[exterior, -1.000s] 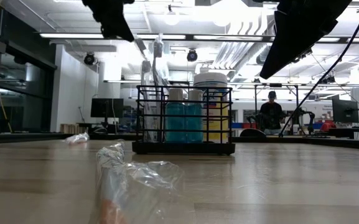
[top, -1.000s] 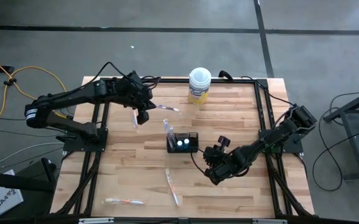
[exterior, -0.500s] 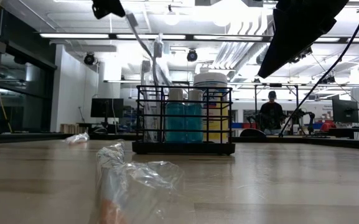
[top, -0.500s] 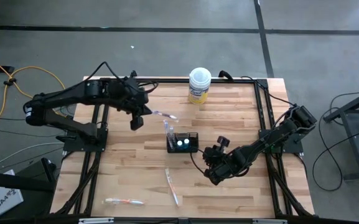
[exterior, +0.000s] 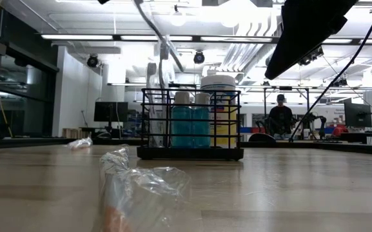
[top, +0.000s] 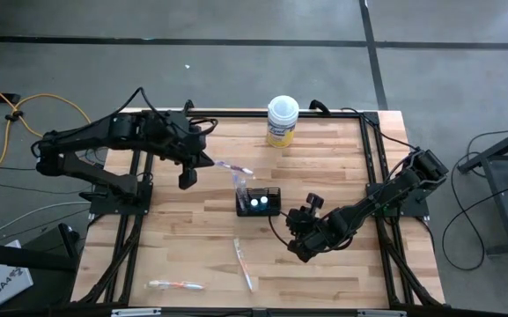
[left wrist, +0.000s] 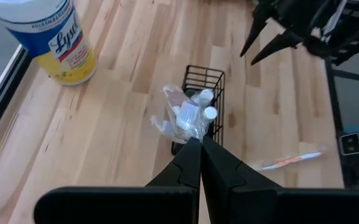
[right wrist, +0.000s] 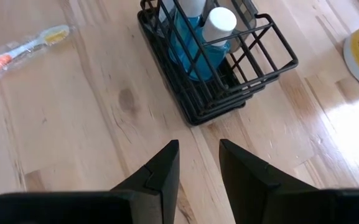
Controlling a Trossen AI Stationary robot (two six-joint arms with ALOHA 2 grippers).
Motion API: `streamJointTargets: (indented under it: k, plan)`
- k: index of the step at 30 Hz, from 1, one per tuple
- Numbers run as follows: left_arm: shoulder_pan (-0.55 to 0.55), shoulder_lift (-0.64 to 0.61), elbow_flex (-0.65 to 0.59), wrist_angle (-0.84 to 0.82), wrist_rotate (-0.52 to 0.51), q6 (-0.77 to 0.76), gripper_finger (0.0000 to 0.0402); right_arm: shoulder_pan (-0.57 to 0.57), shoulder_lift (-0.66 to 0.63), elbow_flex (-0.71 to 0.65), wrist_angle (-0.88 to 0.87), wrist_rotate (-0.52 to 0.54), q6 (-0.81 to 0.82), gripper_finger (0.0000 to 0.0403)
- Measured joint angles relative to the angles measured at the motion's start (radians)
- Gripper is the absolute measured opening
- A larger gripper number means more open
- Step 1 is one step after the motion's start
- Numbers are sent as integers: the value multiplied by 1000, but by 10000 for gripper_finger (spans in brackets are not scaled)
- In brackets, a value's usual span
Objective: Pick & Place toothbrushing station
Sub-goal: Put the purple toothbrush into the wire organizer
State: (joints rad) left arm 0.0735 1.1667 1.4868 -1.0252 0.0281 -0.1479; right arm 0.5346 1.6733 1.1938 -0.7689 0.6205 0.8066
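The black wire-mesh holder [top: 259, 202] stands on its base mid-table, with two teal white-capped tubes [right wrist: 198, 31] and a pale toothbrush [top: 236, 181] upright in it. My left gripper [left wrist: 198, 144] is high over the table, to the left of the holder and a little farther back, shut on a clear-wrapped toothbrush [top: 232, 165] that slants toward the holder. The brush also shows in the low view [exterior: 156, 32]. My right gripper [right wrist: 198, 158] is open and empty, just right of and nearer than the holder [right wrist: 223, 68]. My left gripper pinches one end of the wrapped toothbrush [left wrist: 193, 135] between its two shut fingers. The brush runs on beyond the fingertips, along the fingers. It is lifted clear of the table, slanting down, and its crinkled free end [left wrist: 179, 118] hangs over the holder's left side.
A white-lidded yellow tub [top: 282, 121] stands at the far edge. A wrapped toothbrush [top: 243, 264] lies nearer than the holder. An orange one [top: 176, 285] lies at the near left. A person [exterior: 282, 116] stands in the room behind.
My left gripper has risen, leaving the top of the low view, and has drawn a little toward the table's left and near edges. The held toothbrush has tipped steeper, its free end closer to the holder. My right gripper has kept still.
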Motion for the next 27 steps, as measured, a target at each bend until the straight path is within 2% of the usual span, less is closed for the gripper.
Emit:
streamJointTargets:
  k: [13,27]
  plan:
    - [-12,14,16,-104,4,-86,0,2,0,0,18,-14,0,105]
    - [-12,87,17,-122,131,-117,0,2,0,0,25,-18,0,105]
